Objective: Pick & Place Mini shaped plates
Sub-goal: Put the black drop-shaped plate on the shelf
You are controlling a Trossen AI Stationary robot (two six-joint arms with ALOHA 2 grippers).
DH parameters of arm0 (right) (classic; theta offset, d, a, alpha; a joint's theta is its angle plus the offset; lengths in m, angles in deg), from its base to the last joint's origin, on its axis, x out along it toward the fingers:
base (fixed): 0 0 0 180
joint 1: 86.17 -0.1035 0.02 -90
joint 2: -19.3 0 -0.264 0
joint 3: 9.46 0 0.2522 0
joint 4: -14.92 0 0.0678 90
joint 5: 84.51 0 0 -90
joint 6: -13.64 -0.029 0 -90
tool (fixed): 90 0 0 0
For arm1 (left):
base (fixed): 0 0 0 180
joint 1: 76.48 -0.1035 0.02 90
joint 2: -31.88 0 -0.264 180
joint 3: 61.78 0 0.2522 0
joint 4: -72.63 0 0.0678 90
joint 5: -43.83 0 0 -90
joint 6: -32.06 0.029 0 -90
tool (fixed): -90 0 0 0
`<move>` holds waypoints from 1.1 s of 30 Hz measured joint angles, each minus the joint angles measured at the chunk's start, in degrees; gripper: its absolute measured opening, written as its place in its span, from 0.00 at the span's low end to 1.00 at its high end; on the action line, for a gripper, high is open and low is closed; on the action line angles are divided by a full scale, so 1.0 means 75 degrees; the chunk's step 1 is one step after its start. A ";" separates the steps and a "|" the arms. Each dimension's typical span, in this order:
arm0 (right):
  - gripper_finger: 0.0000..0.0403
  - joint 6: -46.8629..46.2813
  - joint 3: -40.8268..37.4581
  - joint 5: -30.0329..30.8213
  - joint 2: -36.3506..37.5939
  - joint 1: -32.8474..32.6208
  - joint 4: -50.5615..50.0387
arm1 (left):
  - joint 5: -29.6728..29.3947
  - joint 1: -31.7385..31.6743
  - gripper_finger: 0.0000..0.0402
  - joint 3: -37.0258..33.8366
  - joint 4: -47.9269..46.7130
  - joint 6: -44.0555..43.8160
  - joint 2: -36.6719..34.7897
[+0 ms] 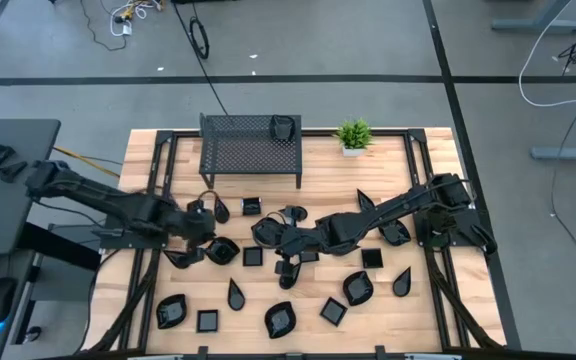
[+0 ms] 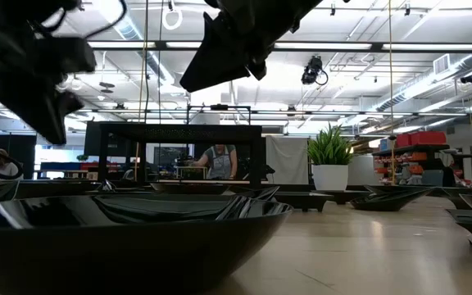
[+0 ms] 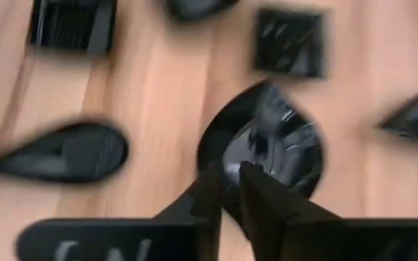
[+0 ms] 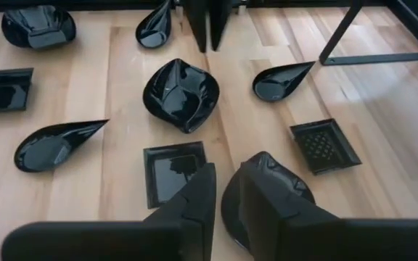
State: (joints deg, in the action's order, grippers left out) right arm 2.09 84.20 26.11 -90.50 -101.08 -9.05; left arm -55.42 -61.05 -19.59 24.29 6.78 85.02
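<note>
Both arms reach into the middle of the tabletop [image 1: 438, 300], where the mini shaped plates [image 4: 180, 94] lie scattered; one more sits on the mesh rack [image 1: 251, 150] by the potted plant [image 1: 353, 135]. The step looks like picking.

The left hand [image 3: 227, 188] hovers over a rounded plate [image 3: 274, 138], its fingers a narrow gap apart and still in the air above the rim. The right hand [image 4: 227, 192] is likewise nearly closed, its fingers high above the plates.

Next, each hand probably needs to pinch its rim firmly before lifting.

The low view shows a foreground plate and dark arm shapes, with the rack and the potted plant behind.
</note>
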 joint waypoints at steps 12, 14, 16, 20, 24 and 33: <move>0.15 0.1189 0.0003 -0.0006 0.0000 0.0019 0.0303 | -0.0448 -0.0713 0.58 0.0110 -0.0125 -0.5435 0.1946; 0.15 0.1228 0.0003 -0.0006 0.0000 0.0041 0.0299 | -0.0687 -0.0715 0.64 0.0110 0.0054 -0.5912 0.2037; 0.15 0.1222 0.0003 -0.0009 0.0000 0.0052 0.0290 | -0.0876 -0.0715 0.69 0.0110 0.0291 -0.6294 0.2089; 0.15 0.1261 0.0003 -0.0007 0.0000 0.0055 0.0273 | -0.1616 -0.0691 0.73 0.0115 0.0622 -0.6806 0.2246; 0.15 0.1257 0.0003 -0.0009 0.0000 0.0055 0.0298 | -0.2200 -0.0651 0.73 0.0116 0.0715 -0.7155 0.2637; 0.15 0.1354 0.0003 -0.0100 0.0000 -0.0016 0.0397 | -0.2411 -0.0642 0.73 0.0125 0.1258 -0.7725 0.3527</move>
State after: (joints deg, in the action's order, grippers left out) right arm 12.24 84.22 25.36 -90.50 -101.20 -6.07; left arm -73.50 -65.86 -18.65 33.72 -51.16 111.47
